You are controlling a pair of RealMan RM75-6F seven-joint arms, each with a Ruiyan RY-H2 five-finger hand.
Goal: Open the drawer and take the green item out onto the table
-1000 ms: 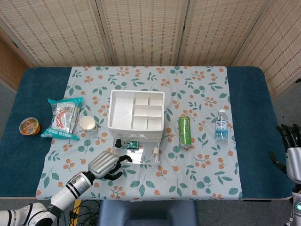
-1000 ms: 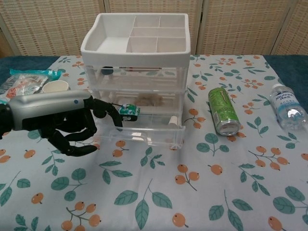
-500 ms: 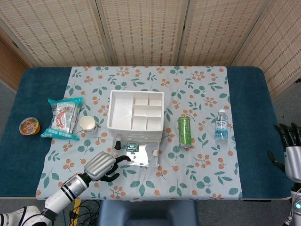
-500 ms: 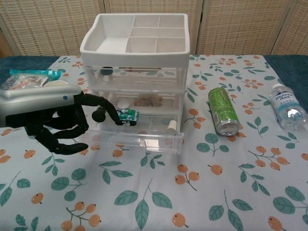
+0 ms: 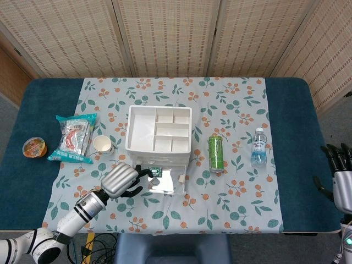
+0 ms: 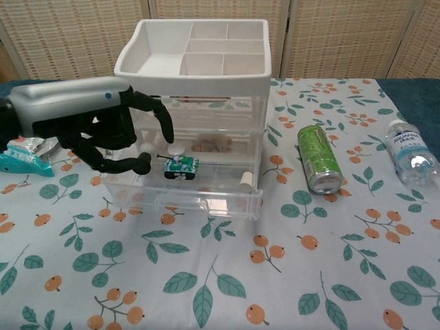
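The clear bottom drawer (image 6: 206,199) of the white-topped drawer unit (image 6: 196,58) stands pulled out toward me. Inside it lies the green item (image 6: 180,166), a small green toy, also seen from above as the green item (image 5: 154,171). My left hand (image 6: 103,127) hovers over the drawer's left end with its fingers (image 6: 163,124) curved and spread and its thumb just left of the toy; it holds nothing. In the head view the left hand (image 5: 122,181) sits at the drawer's left side. My right hand (image 5: 341,176) rests apart at the table's right edge, fingers spread and empty.
A green can (image 6: 318,159) lies right of the unit, with a water bottle (image 6: 412,161) further right. A snack bag (image 5: 74,137), a paper cup (image 5: 103,144) and a small bowl (image 5: 34,147) lie to the left. A small white piece (image 6: 245,180) sits in the drawer's right end.
My left hand has risen and moved in from the table in front of the drawer to over the drawer's left end. The green toy now sits free in the drawer. The right hand stayed put.
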